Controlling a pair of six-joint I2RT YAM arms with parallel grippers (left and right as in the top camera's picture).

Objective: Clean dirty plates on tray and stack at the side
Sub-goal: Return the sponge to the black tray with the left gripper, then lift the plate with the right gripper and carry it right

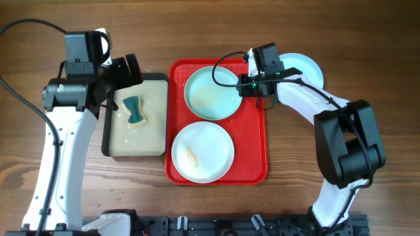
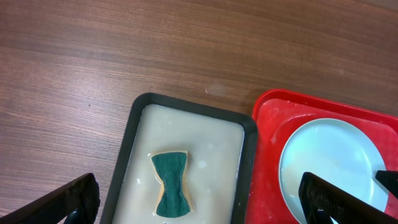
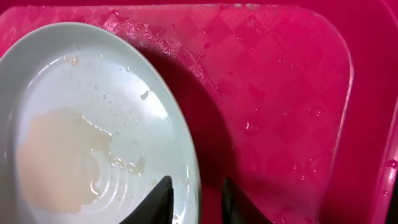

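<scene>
The red tray [image 1: 252, 164] holds a pale green plate [image 1: 210, 95] at its far end, with a yellowish smear and water on it, and a white plate [image 1: 202, 152] with a small yellow smear at its near end. A pale blue plate [image 1: 305, 65] lies on the table right of the tray, partly under my right arm. My right gripper [image 1: 244, 86] straddles the green plate's right rim [image 3: 93, 124], one finger inside and one outside [image 3: 196, 199], closing on it; a dark shadow lies under that edge. My left gripper [image 2: 199, 205] is open and empty above the sponge tray.
A black-rimmed beige tray [image 1: 105, 141] with liquid and a green bow-shaped sponge [image 1: 134, 111] stands left of the red tray, touching it. It also shows in the left wrist view [image 2: 127, 143], with the sponge [image 2: 171, 183]. The red tray's floor [image 3: 280, 93] is wet.
</scene>
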